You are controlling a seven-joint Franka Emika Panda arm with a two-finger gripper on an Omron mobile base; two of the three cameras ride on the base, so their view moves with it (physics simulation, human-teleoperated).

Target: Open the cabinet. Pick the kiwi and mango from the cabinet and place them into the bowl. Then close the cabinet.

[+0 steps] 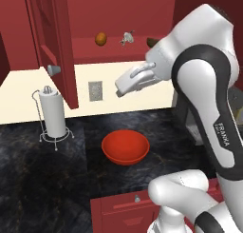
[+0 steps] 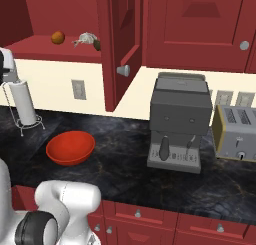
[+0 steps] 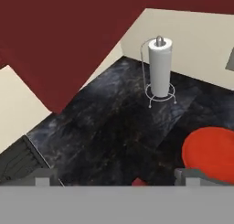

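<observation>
Mango (image 1: pixel 100 38), judged light, firm and smooth, is being left on the shelf at upper centre for an across-the-middle grasp by the wide-open, empty pincer (image 3: pixel 116 179).

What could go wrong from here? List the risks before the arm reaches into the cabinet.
1. The mango and the kiwi flank a small pale object on the shelf; a reach for either fruit may knock it.
2. The open cabinet door hangs over the paper towel holder; a wide swing could clip either.
3. The bowl sits well below the shelf, so a fruit released early could bounce out.
</observation>
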